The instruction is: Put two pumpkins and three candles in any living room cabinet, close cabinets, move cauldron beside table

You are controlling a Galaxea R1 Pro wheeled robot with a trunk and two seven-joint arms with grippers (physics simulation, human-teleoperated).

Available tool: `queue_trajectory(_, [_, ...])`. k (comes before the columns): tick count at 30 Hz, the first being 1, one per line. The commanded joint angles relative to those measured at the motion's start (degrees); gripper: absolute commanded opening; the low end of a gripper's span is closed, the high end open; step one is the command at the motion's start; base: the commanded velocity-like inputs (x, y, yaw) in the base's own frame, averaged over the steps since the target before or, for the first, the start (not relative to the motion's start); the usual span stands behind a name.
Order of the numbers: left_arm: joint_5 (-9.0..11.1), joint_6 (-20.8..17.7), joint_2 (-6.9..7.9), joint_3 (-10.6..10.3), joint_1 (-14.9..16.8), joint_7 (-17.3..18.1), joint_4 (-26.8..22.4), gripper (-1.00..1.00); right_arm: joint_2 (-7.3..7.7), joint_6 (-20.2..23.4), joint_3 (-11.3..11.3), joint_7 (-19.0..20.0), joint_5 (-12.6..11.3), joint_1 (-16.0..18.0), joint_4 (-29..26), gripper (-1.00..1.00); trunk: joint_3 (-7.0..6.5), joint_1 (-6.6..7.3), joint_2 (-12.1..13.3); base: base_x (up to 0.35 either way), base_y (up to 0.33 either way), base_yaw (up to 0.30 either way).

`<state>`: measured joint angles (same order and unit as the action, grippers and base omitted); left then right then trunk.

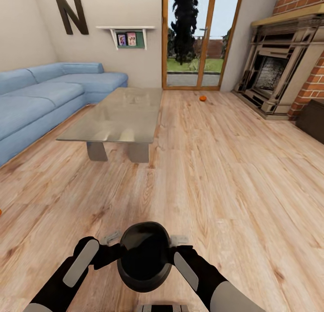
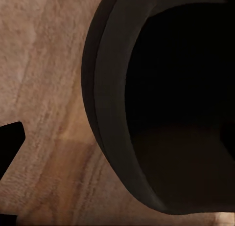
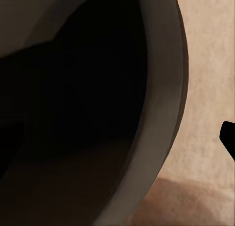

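The robot stands on the plank floor (image 1: pixel 234 168) with the black cauldron (image 1: pixel 145 256) carried in front of its trunk, at six o'clock in the head view. The left gripper (image 1: pixel 107 240) presses in from the nine o'clock side of the pot and the right gripper (image 1: pixel 179 241) from the three o'clock side, so the two arms seem to pinch it between them; whether either pair of fingers is clenched or released I cannot tell. Both wrist cameras look straight at its dark rim.

The glossy grey coffee table (image 1: pixel 118 118) lies ahead at about eleven o'clock, well apart from the pot, with the blue sofa (image 1: pixel 40 100) beyond it at ten. One orange pumpkin (image 1: pixel 203 98) sits on the floor at one o'clock near the glass door (image 1: pixel 198 37).

I judge the cauldron is on its way to the table, not yet set down, and that pumpkin is yet to be stowed.
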<state>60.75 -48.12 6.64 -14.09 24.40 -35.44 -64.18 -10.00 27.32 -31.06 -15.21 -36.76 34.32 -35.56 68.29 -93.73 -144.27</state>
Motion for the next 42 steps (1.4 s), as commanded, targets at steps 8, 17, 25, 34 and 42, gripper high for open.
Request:
queue_trajectory(8, [0.7, 0.0, 0.04, -0.2, 0.0, -0.6, -0.1, 1.00, 0.00, -0.8, -0.3, -0.6, -0.8, 0.0, 0.1, 1.00, 1.83, -0.19, -0.1, 0.000, 0.000, 0.000])
queue_trajectory(17, [0.7, 0.0, 0.04, -0.2, 0.0, -0.6, -0.1, 1.00, 0.00, -0.9, -0.3, -0.4, -0.8, 0.0, 0.1, 1.00, 3.60, -0.40, -0.2, 0.000, 0.000, 0.000])
queue_trajectory(25, [0.7, 0.0, 0.04, -0.1, 0.0, -0.5, -0.1, 1.00, 0.00, -0.9, -0.3, -0.5, -0.8, 0.0, 0.2, 1.00, 3.60, -0.40, -0.2, 0.000, 0.000, 0.000])
queue_trajectory(34, [0.6, 0.7, 0.04, -0.2, 1.2, -0.5, 3.4, 1.00, 0.00, -0.9, -0.3, -0.5, -0.8, 0.0, 0.1, 1.00, 4.71, -0.53, -0.3, 0.000, 0.000, 0.000])
queue_trajectory(42, [0.7, 2.6, -0.10, -1.2, 2.1, -0.5, 5.7, 1.00, 0.00, -0.9, -0.3, -0.5, -0.8, 0.0, 0.1, 1.00, 4.71, -0.53, -0.3, 0.000, 0.000, 0.000])
